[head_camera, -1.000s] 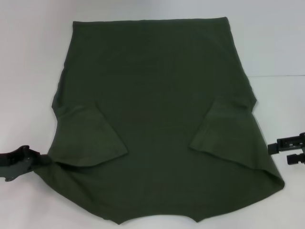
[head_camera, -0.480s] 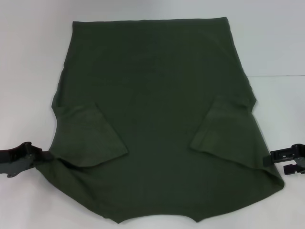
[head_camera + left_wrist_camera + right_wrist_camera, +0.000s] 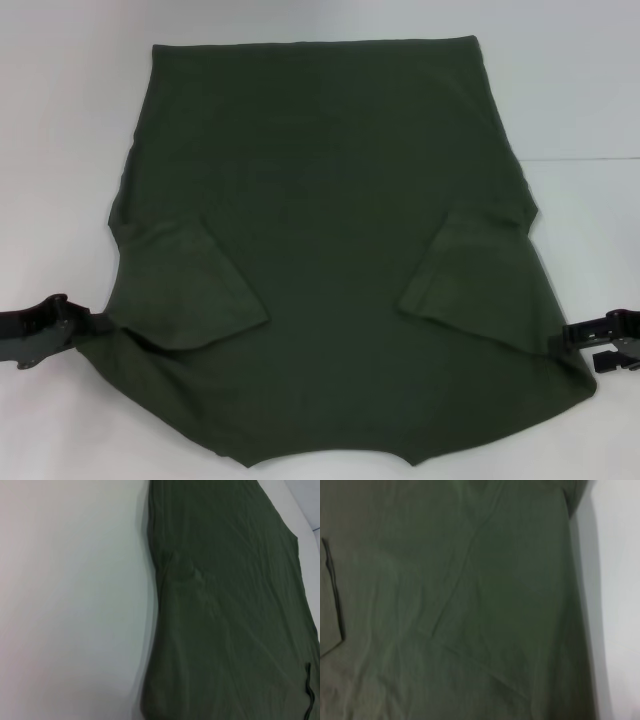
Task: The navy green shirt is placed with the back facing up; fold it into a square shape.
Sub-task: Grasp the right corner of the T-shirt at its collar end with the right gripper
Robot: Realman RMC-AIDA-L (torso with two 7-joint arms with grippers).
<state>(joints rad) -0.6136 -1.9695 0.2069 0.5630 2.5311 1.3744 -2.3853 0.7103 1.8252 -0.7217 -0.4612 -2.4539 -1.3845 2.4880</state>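
Your navy green shirt [image 3: 330,250] has both sleeves folded in. Body folds remain. Left pincer [image 3: 35,325] and right pincer [image 3: 600,340] flank it; the left is shut, the right open.

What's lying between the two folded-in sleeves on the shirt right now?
Only the plain back of the navy green shirt: the head view shows bare fabric between the left sleeve and the right sleeve.

A plain white table [image 3: 60,120] (matte, faintly seamed at right) shows around the shirt.
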